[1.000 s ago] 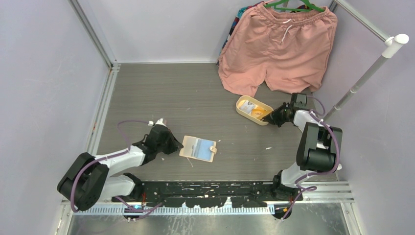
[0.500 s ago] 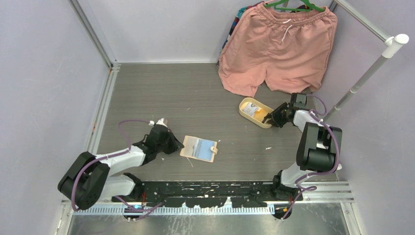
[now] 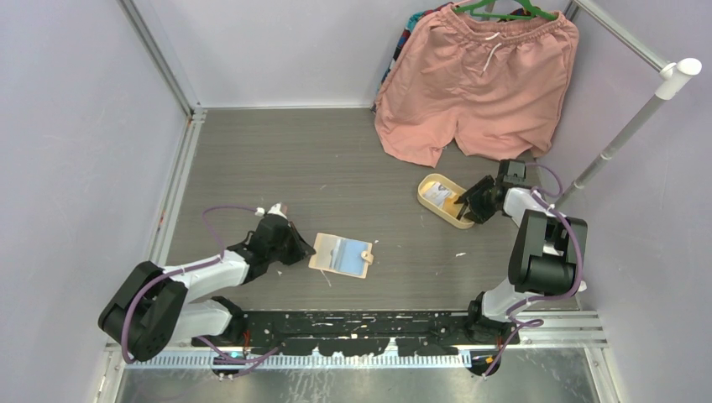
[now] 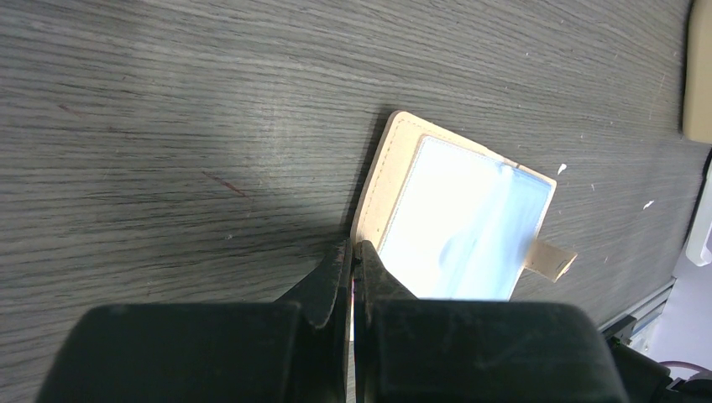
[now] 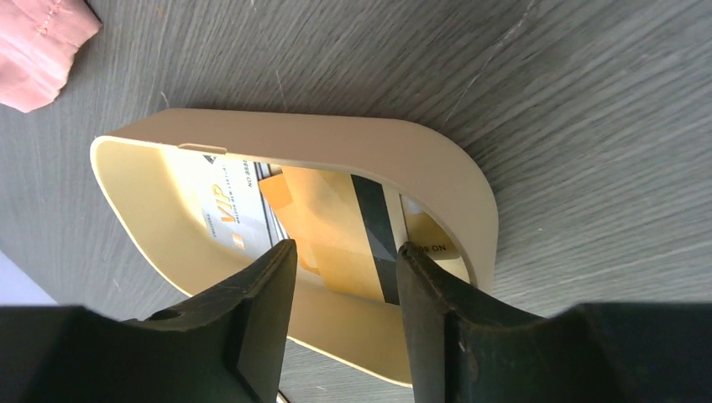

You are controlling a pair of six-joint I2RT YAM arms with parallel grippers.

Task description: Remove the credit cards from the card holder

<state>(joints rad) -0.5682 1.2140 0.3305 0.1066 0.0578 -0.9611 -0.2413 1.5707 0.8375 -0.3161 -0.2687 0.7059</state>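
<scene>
Left end effector point(image 4: 353, 252): clenched, tips touching the card holder's point(image 4: 462, 227) left edge.
Card holder: lying open on the table point(image 3: 294, 159), near middle.
Right end effector point(image 5: 346, 248): released, fingers gaping over the tray point(image 5: 420, 159).
Credit cards: orange card point(image 5: 336, 227) and white card point(image 5: 227, 210) lying inside the tray, far right.

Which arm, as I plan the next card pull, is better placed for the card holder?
Left, probably: the right gripper is open and empty over the tray; the left gripper is shut at the edge of the card holder.
</scene>
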